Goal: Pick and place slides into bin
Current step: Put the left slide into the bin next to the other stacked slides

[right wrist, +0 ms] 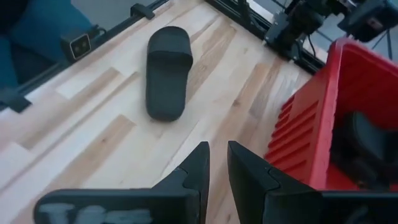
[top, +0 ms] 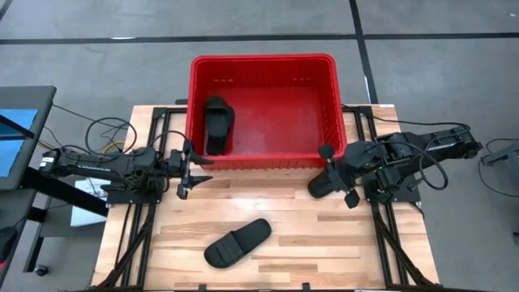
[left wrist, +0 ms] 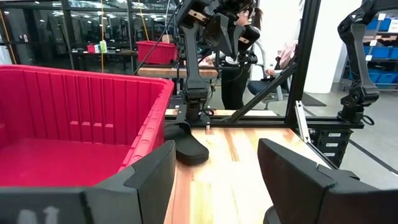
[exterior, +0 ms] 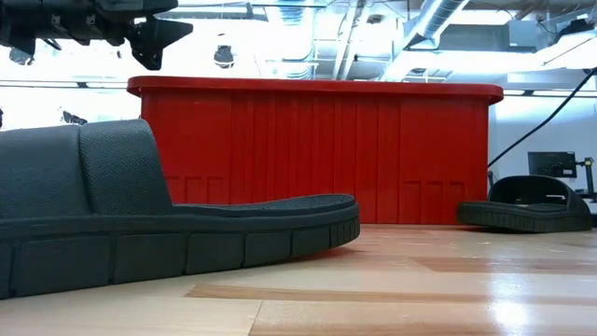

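The red bin (top: pixel 263 109) stands at the table's far middle. One black slide (top: pixel 217 126) lies inside it by the left wall. A second slide (top: pixel 237 242) lies sole-down on the bare wood near the front edge. A third slide (top: pixel 320 185) rests on the table by the bin's near right corner. My right gripper (right wrist: pixel 217 168) hangs raised above that third slide, its fingers only a narrow slit apart with nothing between them. My left gripper (left wrist: pixel 216 168) stands open and level by the bin's near left corner, holding nothing.
Black frame rails (top: pixel 150 235) run along the table's left and right sides. Bare wood lies between the two arms in front of the bin. Beyond the table's right side, a person (left wrist: pixel 249 56) shows behind other benches.
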